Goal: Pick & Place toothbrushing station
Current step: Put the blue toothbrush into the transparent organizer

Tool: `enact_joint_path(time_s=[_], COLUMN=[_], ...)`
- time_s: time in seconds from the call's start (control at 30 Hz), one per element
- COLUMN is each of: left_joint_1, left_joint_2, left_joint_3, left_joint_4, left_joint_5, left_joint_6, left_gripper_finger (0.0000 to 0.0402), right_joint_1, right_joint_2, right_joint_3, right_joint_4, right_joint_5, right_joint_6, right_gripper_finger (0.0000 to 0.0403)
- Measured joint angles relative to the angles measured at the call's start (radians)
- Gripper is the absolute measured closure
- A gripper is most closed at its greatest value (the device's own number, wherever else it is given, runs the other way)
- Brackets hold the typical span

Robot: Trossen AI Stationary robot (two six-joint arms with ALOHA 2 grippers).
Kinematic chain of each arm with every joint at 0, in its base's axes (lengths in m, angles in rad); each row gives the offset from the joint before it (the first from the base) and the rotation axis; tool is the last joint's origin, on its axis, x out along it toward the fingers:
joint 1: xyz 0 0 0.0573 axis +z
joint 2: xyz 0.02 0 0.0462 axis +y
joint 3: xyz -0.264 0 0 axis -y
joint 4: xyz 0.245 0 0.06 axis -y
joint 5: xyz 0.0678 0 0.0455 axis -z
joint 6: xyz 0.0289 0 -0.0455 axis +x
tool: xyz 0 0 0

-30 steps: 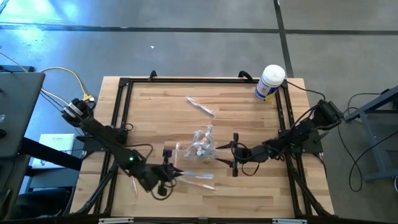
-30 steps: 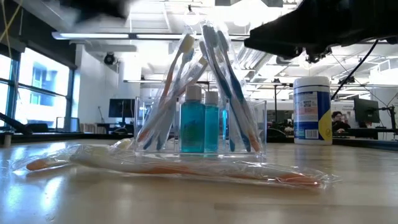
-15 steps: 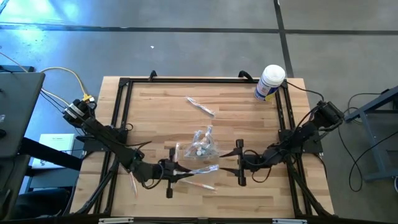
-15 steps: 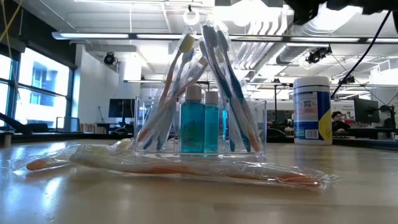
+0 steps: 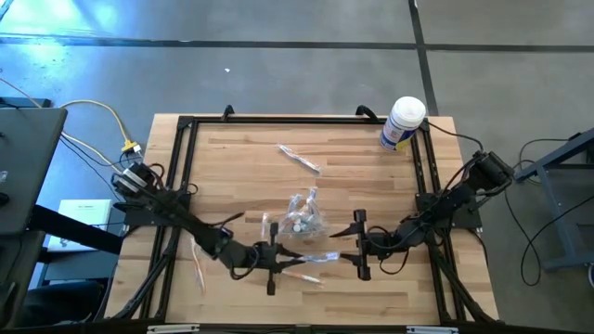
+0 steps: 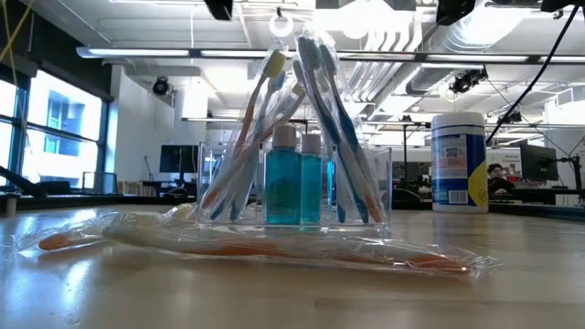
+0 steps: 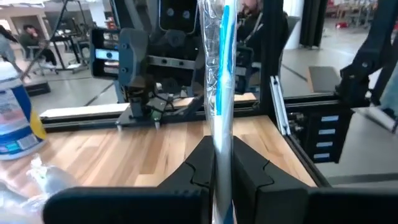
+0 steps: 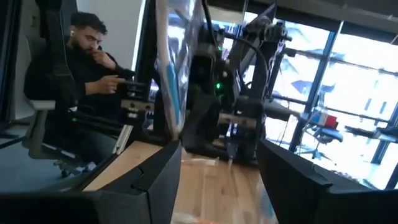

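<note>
**A:** Where is the toothbrushing station [image 6: 294, 187]?

**B:** It stands upright mid-table, long side facing the low camera, beyond a wrapped toothbrush [image 6: 265, 249] lying flat, and between both grippers.

**A:** The fingers?

**B:** The left gripper [image 7: 216, 171] is clamped on a wrapped blue toothbrush [image 7: 219, 74] held level in the air. The right gripper [image 8: 219, 163] is spread apart, empty. A white canister [image 5: 404, 123] stands farthest.

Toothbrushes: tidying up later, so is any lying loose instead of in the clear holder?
Yes. One wrapped toothbrush lies alone on the table far from the toothbrushing station; another lies flat in front of it.
</note>
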Motion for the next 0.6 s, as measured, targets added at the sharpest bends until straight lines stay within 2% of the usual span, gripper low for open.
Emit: enact_joint_path(time_s=[0.1,0.3,0.5,0.6], left_joint_1=[0.021,0.048,0.051,0.051], left_joint_2=[0.004,0.007,0.007,0.007], left_joint_3=[0.000,0.000,0.000,0.000], left_joint_4=[0.035,0.106,0.114,0.156], left_joint_5=[0.046,0.125,0.137,0.136], left_joint_6=[-0.014,-0.025,-0.041,-0.042], left_gripper_finger=[0.0384,0.0384,0.0384,0.0384], right_joint_1=[-0.012,-0.036,-0.042,-0.049], right_joint_2=[0.000,0.000,0.000,0.000], right_joint_3=[0.004,0.045,0.130,0.173], right_joint_4=[0.035,0.042,0.057,0.036], right_joint_5=[-0.017,-0.211,-0.225,-0.237], right_joint_6=[-0.038,-0.075,-0.295,-0.313], right_gripper_finger=[0.0201,0.0201,0.0201,0.0201])
